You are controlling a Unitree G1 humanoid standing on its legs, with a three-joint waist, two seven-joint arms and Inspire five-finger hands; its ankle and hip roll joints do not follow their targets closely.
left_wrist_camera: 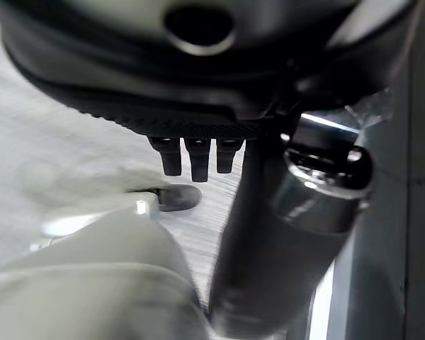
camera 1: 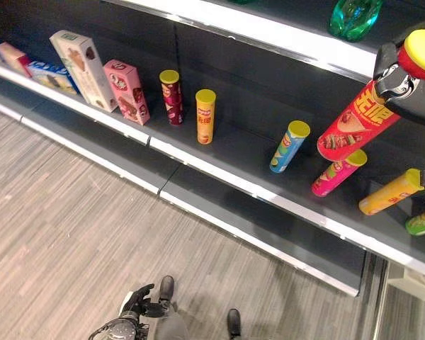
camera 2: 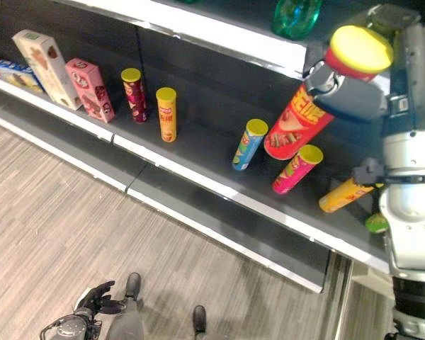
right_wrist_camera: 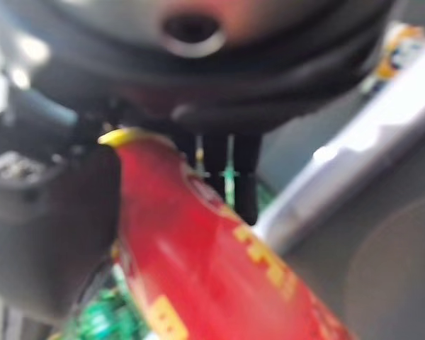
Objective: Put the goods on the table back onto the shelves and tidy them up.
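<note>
The robot's right hand (camera 2: 350,88) grips a tall red can (camera 2: 297,122) with a yellow lid near its top, fingers and thumb wrapped round it, holding it tilted above the dark shelf (camera 1: 234,152). Below it on the shelf stand a blue can (camera 1: 289,146), a pink can (camera 1: 338,172) and an orange can (camera 1: 391,192). The left hand (camera 1: 136,301) hangs low over the floor, its fingers loosely relaxed and holding nothing.

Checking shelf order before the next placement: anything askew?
Nothing looks tipped, spilled or damaged: the cans on the shelf stand upright. The right hand holds the red can above it, not yet set down.
</note>
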